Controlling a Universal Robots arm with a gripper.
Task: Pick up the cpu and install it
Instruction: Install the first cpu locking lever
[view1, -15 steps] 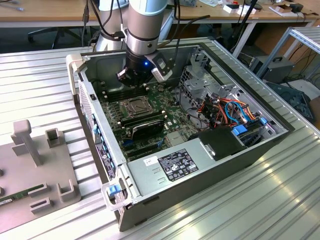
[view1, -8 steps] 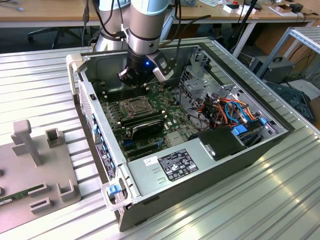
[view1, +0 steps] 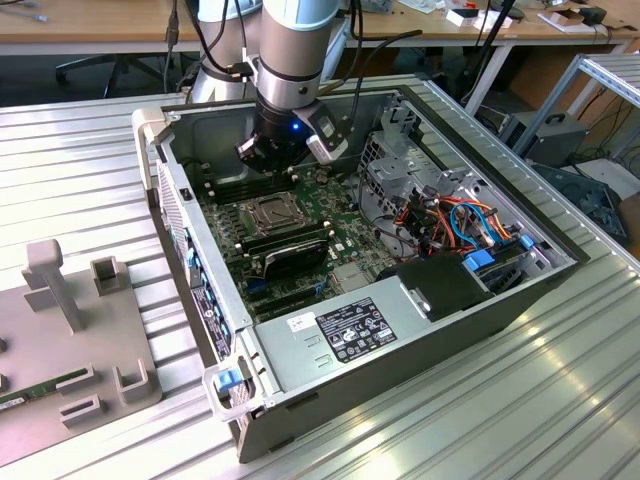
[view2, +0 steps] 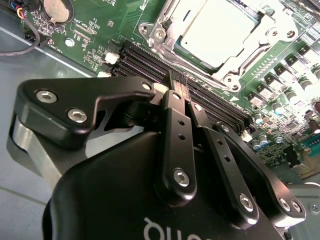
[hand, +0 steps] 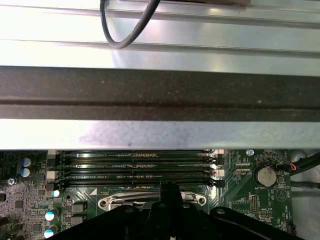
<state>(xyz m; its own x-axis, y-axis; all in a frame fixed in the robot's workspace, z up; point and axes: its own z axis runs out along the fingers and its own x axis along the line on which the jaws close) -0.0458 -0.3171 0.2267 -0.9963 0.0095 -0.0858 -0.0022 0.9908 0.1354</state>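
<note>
At the exterior view's left, a grey fixture plate (view1: 70, 330) on the ribbed table (view1: 90, 150). Further right, the open computer case (view1: 400, 320), motherboard (view1: 300, 215) inside. Above its empty memory slots (view2: 150, 62), the gripper (view2: 178, 86), fingers (view2: 175, 112) pressed together, nothing between them. Just beside, seated in the socket frame (view2: 165, 27): the cpu (view2: 220, 30).
</note>
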